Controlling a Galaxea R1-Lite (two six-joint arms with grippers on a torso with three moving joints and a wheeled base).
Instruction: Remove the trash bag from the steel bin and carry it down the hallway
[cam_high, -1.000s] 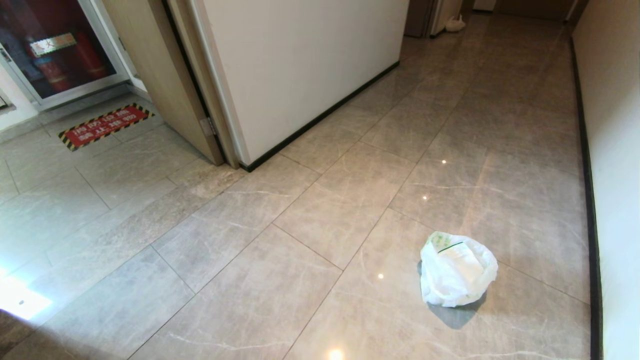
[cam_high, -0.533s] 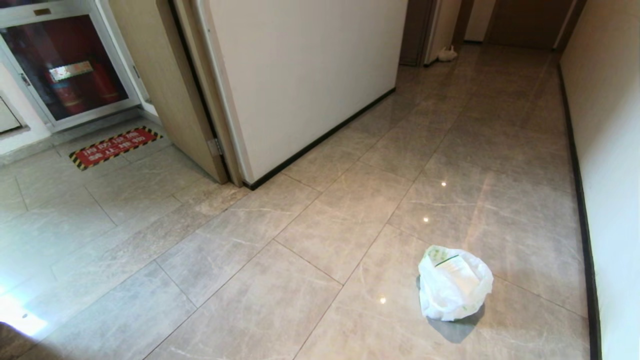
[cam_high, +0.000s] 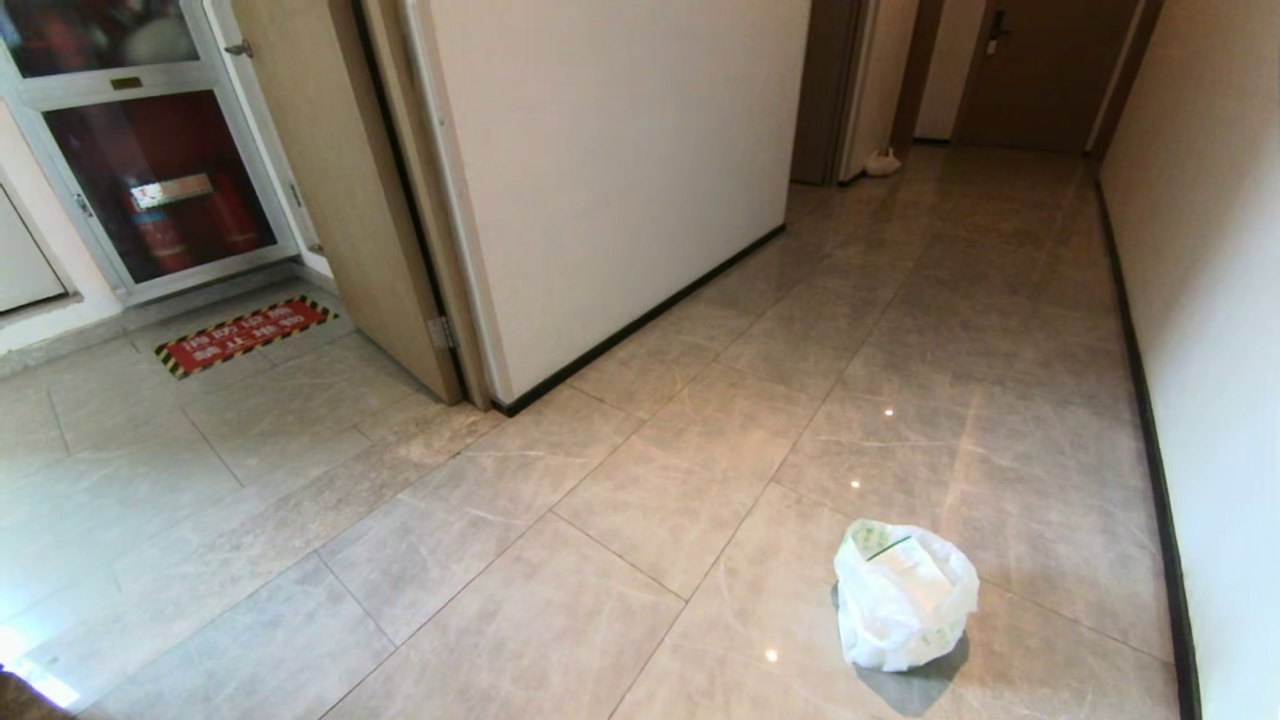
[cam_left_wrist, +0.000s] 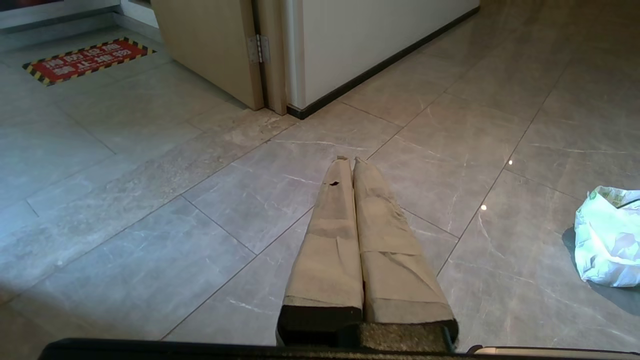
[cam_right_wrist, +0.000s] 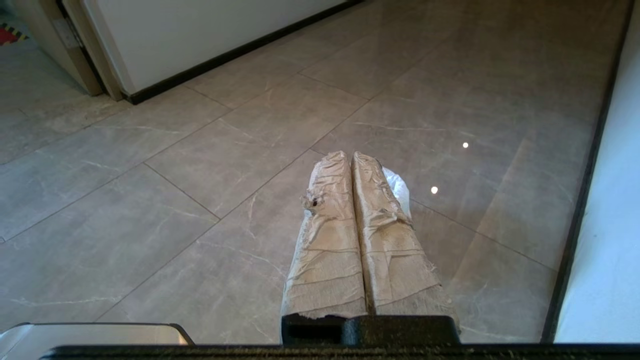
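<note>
Trash bag (cam_high: 903, 610) slumped alone on glossy hallway floor (cam_high: 640, 560) near right wall, no steel bin visible, likely awaiting pickup; left gripper (cam_left_wrist: 349, 161) and right gripper (cam_right_wrist: 350, 156) fingers pressed together, holding nothing.

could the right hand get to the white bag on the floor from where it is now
Probably yes. The trash bag sits alone on the hallway tiles, and in the wrist view it shows just beyond the right hand with nothing between. That hand is shut and would need to open first.
</note>
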